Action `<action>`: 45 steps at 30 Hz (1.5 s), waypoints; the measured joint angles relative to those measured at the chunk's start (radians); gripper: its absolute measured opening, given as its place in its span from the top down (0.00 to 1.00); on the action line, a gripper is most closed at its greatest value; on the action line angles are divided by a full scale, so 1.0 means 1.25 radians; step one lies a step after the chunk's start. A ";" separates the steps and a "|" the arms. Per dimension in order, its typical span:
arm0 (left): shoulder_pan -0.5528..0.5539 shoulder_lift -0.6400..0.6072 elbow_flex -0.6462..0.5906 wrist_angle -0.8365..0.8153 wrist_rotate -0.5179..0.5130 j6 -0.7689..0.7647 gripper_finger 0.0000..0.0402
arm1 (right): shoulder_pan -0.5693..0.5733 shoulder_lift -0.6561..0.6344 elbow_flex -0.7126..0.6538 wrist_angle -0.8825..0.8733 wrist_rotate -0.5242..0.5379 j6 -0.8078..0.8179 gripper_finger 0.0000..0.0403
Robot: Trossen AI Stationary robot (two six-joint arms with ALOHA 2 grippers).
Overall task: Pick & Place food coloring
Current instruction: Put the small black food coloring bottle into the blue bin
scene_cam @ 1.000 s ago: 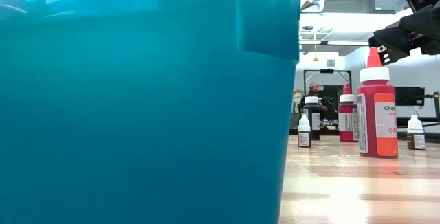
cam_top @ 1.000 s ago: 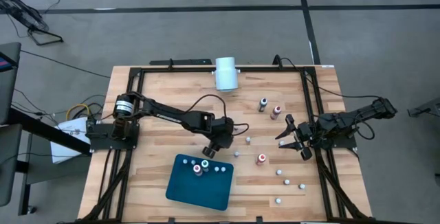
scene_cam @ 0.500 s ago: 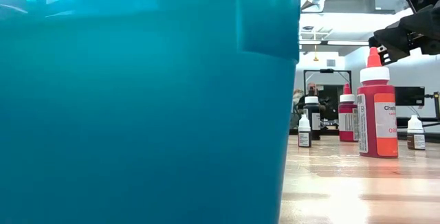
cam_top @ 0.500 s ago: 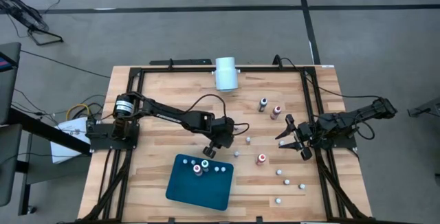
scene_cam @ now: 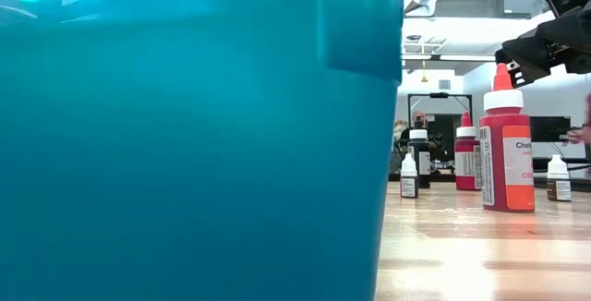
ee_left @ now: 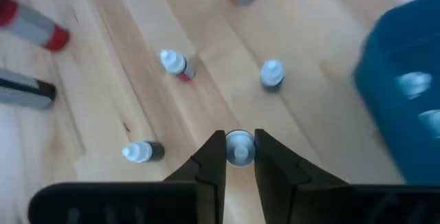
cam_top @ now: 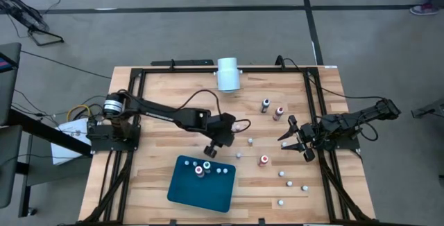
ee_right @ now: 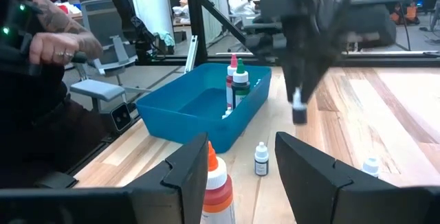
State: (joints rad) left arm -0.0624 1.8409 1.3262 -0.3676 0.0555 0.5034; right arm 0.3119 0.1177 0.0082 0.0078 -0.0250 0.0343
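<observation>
Wooden table partly sorted: teal tray holding a few food coloring bottles, around ten more scattered toward the right side. Left gripper clamped on one tiny white-capped bottle and lifted clear near the tray, versus jaws apart lower down a second earlier; right gripper parked at the right edge, fingers apart, unchanged

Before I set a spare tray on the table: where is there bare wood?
Bare wood lies between the white cylinder and the left arm, and left of the teal tray. It is crowded right of the tray, where small bottles dot the wood up to the right gripper. The left gripper holds a bottle.
</observation>
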 joint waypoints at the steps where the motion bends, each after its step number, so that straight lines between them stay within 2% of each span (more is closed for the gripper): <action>1: -0.006 -0.011 0.000 0.000 0.000 0.000 0.89 | 0.000 0.000 0.000 0.000 0.000 0.000 0.61; 8: -0.071 -0.084 0.001 -0.046 -0.024 0.021 0.86 | 0.000 0.000 0.000 0.000 0.000 0.000 0.61; 15: -0.166 -0.145 0.001 -0.122 -0.102 0.002 0.88 | 0.000 0.000 0.000 0.000 0.000 0.000 0.61; 21: -0.249 -0.190 0.001 -0.201 -0.147 -0.068 0.87 | 0.000 0.000 0.000 0.000 0.000 0.000 0.61; 34: -0.396 -0.211 -0.001 -0.361 -0.153 -0.317 0.86 | 0.000 0.000 0.000 0.000 0.000 0.000 0.61; 39: -0.425 -0.211 -0.058 -0.338 -0.159 -0.410 0.87 | 0.000 0.000 0.000 0.000 0.000 0.000 0.61; 45: -0.433 -0.220 -0.164 -0.227 -0.159 -0.497 0.87 | 0.000 0.000 0.000 0.000 0.000 0.000 0.61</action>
State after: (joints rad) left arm -0.6033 1.5661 1.1210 -0.6514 -0.1436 -0.1185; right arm 0.3115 0.1177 0.0082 0.0078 -0.0254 0.0343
